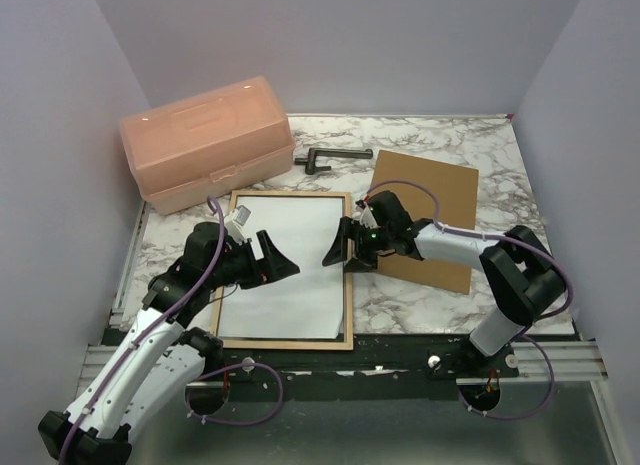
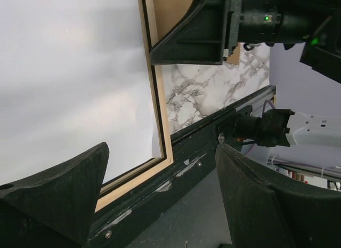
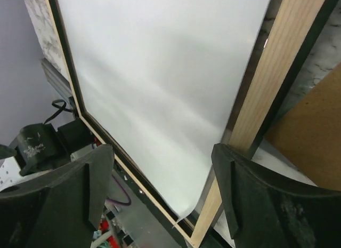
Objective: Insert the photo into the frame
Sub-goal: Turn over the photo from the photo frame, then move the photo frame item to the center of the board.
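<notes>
White back up, the photo (image 1: 285, 265) lies within the frame (image 1: 290, 341) at mid-desk (image 1: 450, 135), with the left end effector (image 1: 275, 268) open at its 9 o'clock edge and the right end effector (image 1: 345, 255) open at 3 o'clock; seating appears under way, and pressing its corners flat looks next.

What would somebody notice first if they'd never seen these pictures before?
Probably the big white back of the photo, lying inside the tan wooden frame in the near middle of the top view. The left gripper and right gripper are open above it. Next comes the peach plastic box at the back left.
</notes>
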Available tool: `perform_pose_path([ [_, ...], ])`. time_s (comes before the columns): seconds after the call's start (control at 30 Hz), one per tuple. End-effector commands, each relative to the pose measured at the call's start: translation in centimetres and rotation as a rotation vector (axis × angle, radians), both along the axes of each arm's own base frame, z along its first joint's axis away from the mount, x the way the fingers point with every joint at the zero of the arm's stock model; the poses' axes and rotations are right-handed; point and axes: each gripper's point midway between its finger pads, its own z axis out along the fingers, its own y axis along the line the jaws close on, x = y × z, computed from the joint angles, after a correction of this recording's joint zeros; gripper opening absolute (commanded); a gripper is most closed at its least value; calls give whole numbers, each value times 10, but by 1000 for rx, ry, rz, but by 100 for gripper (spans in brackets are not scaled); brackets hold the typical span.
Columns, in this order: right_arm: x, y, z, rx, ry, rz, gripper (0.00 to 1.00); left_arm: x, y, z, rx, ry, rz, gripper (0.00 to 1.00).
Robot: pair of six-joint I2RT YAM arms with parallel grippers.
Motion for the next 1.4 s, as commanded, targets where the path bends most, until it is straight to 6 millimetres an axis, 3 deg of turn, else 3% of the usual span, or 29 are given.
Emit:
perform_pose_path([
  [0.0,5,-22,-6,-156,-61,-20,85,6,9,-1,61,-3,35,84],
  [0.2,6,-35,-1,-226,-103,-26,89,12,5,-4,78,17,21,84],
  [0.43,-3,-50,1,-263,-118,-29,87,27,-19,4,16,18,-35,84],
  [0.57,-14,-56,-7,-270,-88,-18,87,37,-42,8,6,32,-89,84],
  [0.8,-27,-73,-24,-240,-1,-29,88,51,-107,18,-7,64,-244,85],
  [0.9,-19,-92,-23,-197,34,-81,88,59,-139,17,3,94,-309,85],
  [1.1,2,-155,-24,-179,98,-256,88,77,-193,6,24,156,-373,85],
  [1.23,14,-190,-19,-206,85,-372,88,99,-210,-3,71,173,-348,85],
  [1.37,30,-204,3,-232,3,-449,88,125,-214,-13,167,161,-289,85],
])
